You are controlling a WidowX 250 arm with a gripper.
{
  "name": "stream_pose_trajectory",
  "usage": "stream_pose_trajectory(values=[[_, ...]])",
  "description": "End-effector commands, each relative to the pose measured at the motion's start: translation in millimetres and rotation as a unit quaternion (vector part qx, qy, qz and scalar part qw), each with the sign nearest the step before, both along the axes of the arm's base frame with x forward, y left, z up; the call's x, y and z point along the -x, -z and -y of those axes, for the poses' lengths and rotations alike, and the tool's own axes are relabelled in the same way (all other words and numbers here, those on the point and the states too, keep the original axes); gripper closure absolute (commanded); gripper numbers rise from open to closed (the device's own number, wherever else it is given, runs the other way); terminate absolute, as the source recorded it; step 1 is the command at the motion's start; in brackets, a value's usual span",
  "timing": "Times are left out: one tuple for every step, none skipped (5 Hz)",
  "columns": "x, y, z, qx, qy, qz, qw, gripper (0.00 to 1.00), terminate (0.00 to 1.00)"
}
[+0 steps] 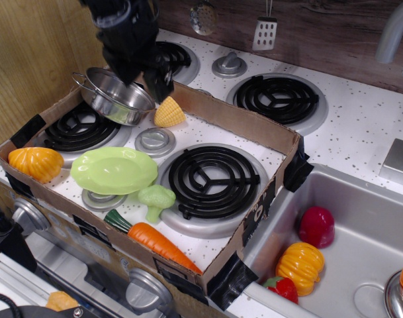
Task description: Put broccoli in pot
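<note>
Your end effector hangs over the back left of the cardboard tray, just behind the pot; its fingers are open. The broccoli lies on the stove surface between the light-green plate and the front right burner, just above the carrot. The pot sits on the front left burner, beside the corn piece.

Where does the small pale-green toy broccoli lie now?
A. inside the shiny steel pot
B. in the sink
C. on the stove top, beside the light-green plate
C: the small pale-green toy broccoli lies on the stove top against the light-green plate, apart from the shiny steel pot.
</note>
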State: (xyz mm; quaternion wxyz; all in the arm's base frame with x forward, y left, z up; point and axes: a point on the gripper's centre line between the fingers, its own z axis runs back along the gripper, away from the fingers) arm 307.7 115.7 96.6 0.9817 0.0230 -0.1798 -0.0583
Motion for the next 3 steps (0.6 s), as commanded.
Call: stream_pose_trajectory(values=[[34.9, -35.4, 33.9, -0.013, -0.094, 0.031, 0.9950, 0.00, 0.00], [58.2, -13.3, 44.2, 0.000, -0.147, 0.039, 0.9883, 0.00, 0.00], [73.9, 11.8, 55.6, 0.001, -0.177, 0.040, 0.9834, 0.00, 0.00]])
